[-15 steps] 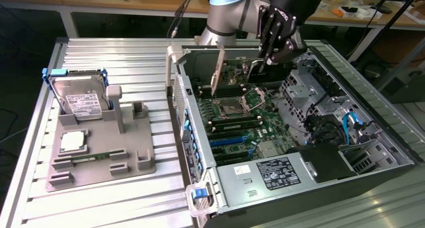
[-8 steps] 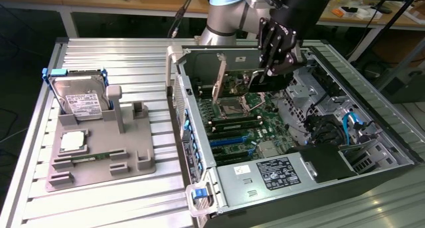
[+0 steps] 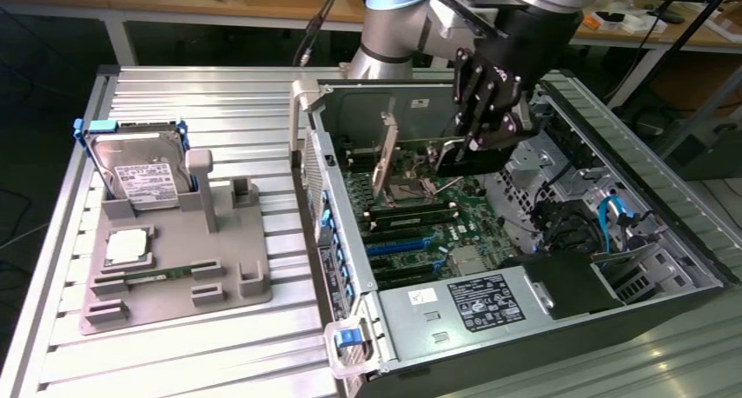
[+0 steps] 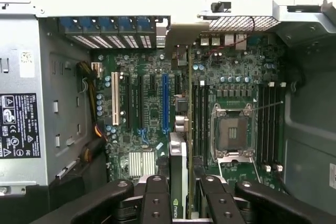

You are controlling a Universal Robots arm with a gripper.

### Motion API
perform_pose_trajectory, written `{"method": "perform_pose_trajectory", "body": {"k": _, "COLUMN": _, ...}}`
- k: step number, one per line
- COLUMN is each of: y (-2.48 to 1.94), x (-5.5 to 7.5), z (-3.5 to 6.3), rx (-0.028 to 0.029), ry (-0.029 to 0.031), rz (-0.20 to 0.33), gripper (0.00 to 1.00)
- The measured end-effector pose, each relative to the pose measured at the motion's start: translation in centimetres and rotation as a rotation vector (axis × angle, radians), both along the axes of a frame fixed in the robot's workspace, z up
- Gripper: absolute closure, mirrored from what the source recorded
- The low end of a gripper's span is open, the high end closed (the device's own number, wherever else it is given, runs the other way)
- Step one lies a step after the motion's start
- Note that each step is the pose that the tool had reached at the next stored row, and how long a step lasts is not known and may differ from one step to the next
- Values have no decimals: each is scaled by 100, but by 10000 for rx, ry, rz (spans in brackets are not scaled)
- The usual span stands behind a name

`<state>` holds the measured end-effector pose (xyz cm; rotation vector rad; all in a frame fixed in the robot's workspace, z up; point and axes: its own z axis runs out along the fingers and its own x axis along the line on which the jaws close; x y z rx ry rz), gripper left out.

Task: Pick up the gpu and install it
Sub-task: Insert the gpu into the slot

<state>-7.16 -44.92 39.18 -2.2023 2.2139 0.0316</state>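
Note:
The gpu [image 4: 178, 156] is a thin dark card seen edge-on, with its silvery end bracket [image 3: 387, 143] toward the case's rear wall. My gripper [image 3: 479, 142] is shut on the card and holds it upright inside the open computer case [image 3: 347, 242], just above the motherboard [image 3: 447, 228]. In the wrist view the gripper [image 4: 181, 190] has a black finger [image 4: 156, 198] on each side of the card. The card hangs over the expansion slots beside a blue slot [image 4: 165, 103], close to the CPU socket [image 4: 232, 135].
On the exterior view's left, a grey holder [image 3: 174, 285] carries a hard drive [image 3: 139, 174], a processor [image 3: 125, 246] and a green memory stick [image 3: 156, 275]. The power supply [image 3: 475, 302] fills the case's near end. Cables and a drive cage [image 3: 579, 224] crowd the exterior view's right.

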Motion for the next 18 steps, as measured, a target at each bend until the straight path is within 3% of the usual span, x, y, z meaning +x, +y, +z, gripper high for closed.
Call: {"method": "perform_pose_trajectory", "body": {"k": 18, "y": -34, "x": -110, "z": -304, "rx": 1, "ry": -6, "rz": 0, "gripper": 73}}
